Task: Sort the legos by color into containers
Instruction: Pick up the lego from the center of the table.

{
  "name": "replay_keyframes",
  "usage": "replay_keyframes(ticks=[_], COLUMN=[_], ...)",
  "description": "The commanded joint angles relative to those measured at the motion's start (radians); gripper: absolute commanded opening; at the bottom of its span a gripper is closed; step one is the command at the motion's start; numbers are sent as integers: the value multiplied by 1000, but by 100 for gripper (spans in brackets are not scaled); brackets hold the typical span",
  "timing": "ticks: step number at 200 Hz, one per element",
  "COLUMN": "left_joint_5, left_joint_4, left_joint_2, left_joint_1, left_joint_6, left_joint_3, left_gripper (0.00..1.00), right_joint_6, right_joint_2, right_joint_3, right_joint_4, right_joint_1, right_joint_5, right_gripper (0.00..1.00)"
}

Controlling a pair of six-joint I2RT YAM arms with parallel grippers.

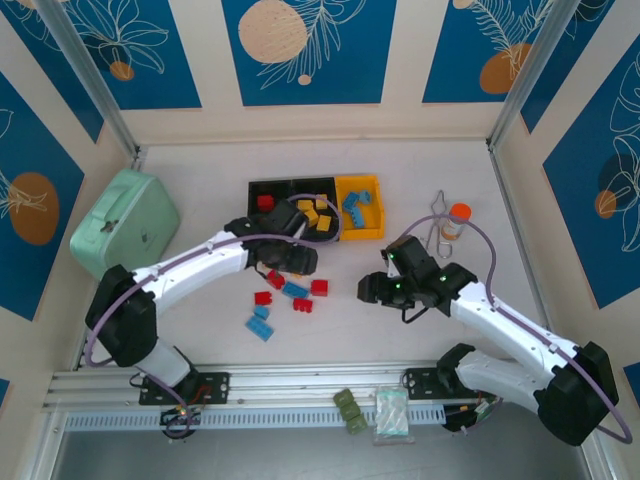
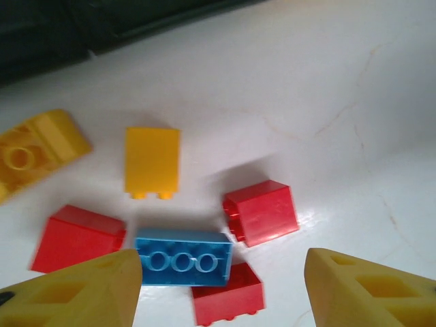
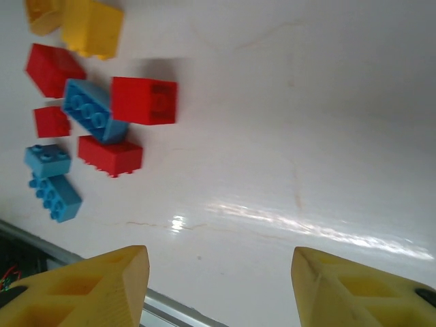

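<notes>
Several loose legos lie in a cluster near the middle of the table, on the near side of the row of three bins. Those bins already hold red bricks in the left black one, yellow in the middle black one and blue in the yellow one at the right. The left gripper hangs over the far end of the cluster, jaws apart and nothing between them. A blue brick lies just beside one finger, crowded by red bricks. The right gripper is likewise released and empty, over bare table to the right of the cluster. The step in hand looks like choosing the next brick, so the left arm likely needs to centre on one brick and come down without nudging its neighbours. Bare table lies open to the right and toward the bins; the metal rail bounds the near edge, and the mint-green case and orange-capped bottle stand well apart
</notes>
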Motion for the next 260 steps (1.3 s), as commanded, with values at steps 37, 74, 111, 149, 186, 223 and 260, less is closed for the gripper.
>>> replay_keyframes(ticks=[37,74,111,149,186,223,260], left_joint_5=[-87,-119,-115,-112,-101,-98,-110], left_joint_4=[56,44,42,36,36,42,38], left_joint_2=[172,254,294,323,340,340,311], left_joint_1=[-96,-108,-117,-128,-134,-138,-136], left_joint_6=[-122,-139,-139,-140,-140,-145,-141], left_joint_3=[44,86,108,118,122,116,121], left_gripper=[71,72,69,62,51,40,35], right_joint_6=[21,25,30,29,32,40,40], right_joint_2=[-82,-87,-79,-61,-60,-74,-92], right_joint_3=[-64,-82,-93,-96,-106,-121,-120], right_joint_4=[-36,-14,8,23,26,27,23], right_joint_1=[-34,-33,-34,-34,-35,-35,-35], right_joint_5=[-82,-90,-88,-91,-88,-83,-84], right_gripper=[60,60,60,60,59,59,59])
